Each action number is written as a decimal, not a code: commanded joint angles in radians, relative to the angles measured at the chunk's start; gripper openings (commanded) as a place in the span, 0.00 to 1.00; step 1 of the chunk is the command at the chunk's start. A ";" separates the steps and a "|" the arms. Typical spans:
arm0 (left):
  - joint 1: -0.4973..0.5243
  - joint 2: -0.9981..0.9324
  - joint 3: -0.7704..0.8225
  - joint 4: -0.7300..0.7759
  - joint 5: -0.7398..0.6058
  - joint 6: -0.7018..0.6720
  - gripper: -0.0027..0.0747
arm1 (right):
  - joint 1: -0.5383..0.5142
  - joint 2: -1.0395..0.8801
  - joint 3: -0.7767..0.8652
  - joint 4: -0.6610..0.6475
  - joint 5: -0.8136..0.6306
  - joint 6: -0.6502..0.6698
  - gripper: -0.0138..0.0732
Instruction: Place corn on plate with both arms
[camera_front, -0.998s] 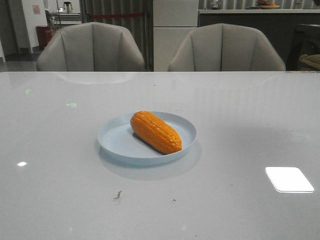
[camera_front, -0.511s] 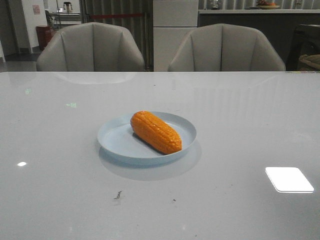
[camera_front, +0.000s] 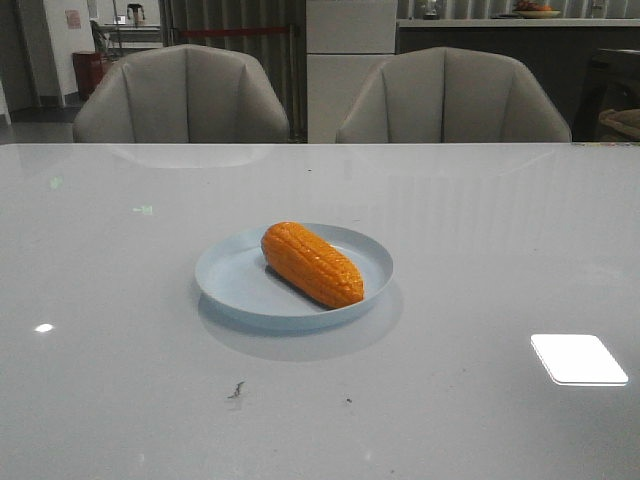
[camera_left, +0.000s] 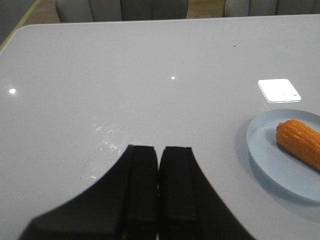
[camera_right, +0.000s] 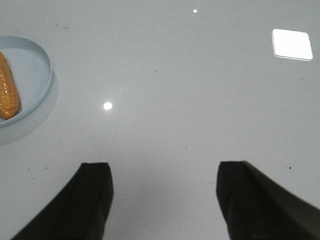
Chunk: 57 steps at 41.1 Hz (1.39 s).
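Note:
The orange-yellow corn (camera_front: 312, 264) lies on its side across the pale blue plate (camera_front: 232, 282) in the middle of the table, one end toward the far left, the other toward the near right. Neither arm shows in the front view. In the left wrist view my left gripper (camera_left: 159, 149) is shut with nothing in it, hovering over bare table well away from the plate (camera_left: 270, 165) and corn (camera_left: 300, 142). My right gripper (camera_right: 162, 167) stands wide open over bare table, with the plate (camera_right: 40, 85) and corn (camera_right: 7, 92) off to one side.
The glossy grey table (camera_front: 480, 260) carries bright light reflections (camera_front: 578, 359) and a few small dark specks (camera_front: 236, 389) near the front. Two grey chairs (camera_front: 182, 95) stand behind the far edge.

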 joint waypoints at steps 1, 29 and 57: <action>0.002 -0.004 -0.028 -0.003 -0.074 -0.010 0.16 | -0.005 -0.006 -0.025 0.001 -0.070 -0.011 0.79; 0.038 -0.312 0.200 -0.003 -0.135 -0.010 0.16 | -0.005 -0.006 -0.025 0.001 -0.070 -0.011 0.79; 0.129 -0.742 0.580 -0.013 -0.236 -0.010 0.16 | -0.005 -0.006 -0.025 0.001 -0.070 -0.011 0.79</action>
